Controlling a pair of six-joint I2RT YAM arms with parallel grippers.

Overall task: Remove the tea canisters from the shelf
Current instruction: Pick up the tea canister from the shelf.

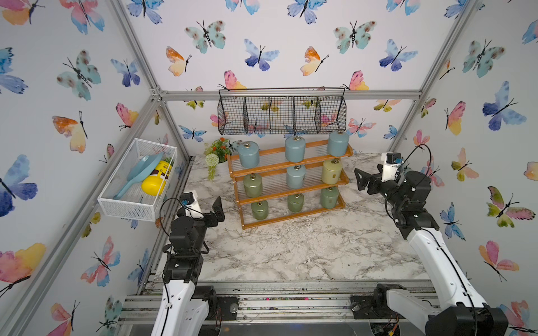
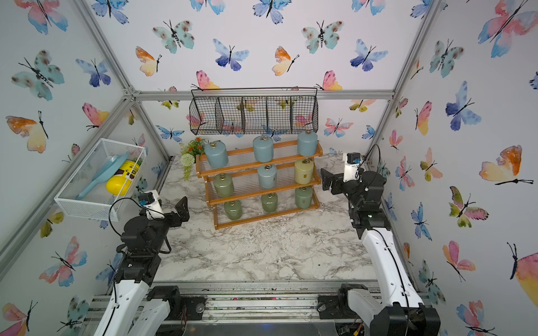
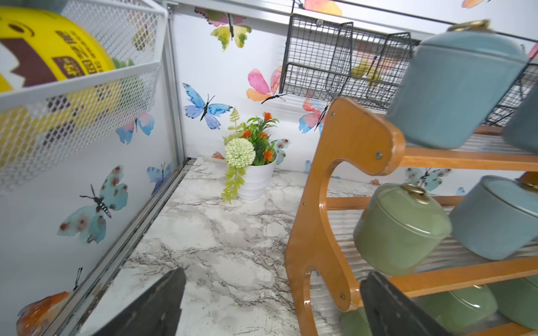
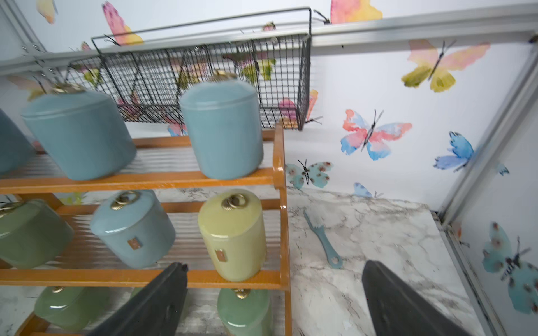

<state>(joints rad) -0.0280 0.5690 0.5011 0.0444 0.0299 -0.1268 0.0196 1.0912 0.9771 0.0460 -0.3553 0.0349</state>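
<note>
Tea canisters (image 1: 295,148): where are they?

All nine stand on the shelf (image 1: 291,217), at the centre of the frame in both top views, three to a tier. The top tier has three pale blue. The middle tier has green at the left, pale blue in the middle and the pale yellow one (image 1: 331,171) at the right. The bottom tier has three green. Every lid is on, with its ring pull up.

And the shelf itself?

It stands on the marble tabletop (image 1: 291,250), towards the back wall, under the black wire basket (image 1: 282,113) that hangs in the upper centre. A potted plant (image 1: 217,151) sits behind its left end. My right wrist view shows a small blue brush (image 4: 320,232) lying on the tabletop just beyond the shelf's end post on the yellow one's side.

Your claws?

My left claw (image 3: 273,273) is spread wide with nothing in it. It hangs at the lower left of the shelf, near its left end post and not touching it. My right claw (image 4: 273,263) is spread just as wide, also gripping nothing. It sits to the right of the shelf in the frame, level with the middle tier, pointed at it and apart from it.

Anything else?

At the left of the frame the white mesh basket (image 1: 128,208) hangs on the side wall, with a yellow bottle (image 1: 154,181) and a pale blue scoop (image 1: 142,171) lying in it.
</note>
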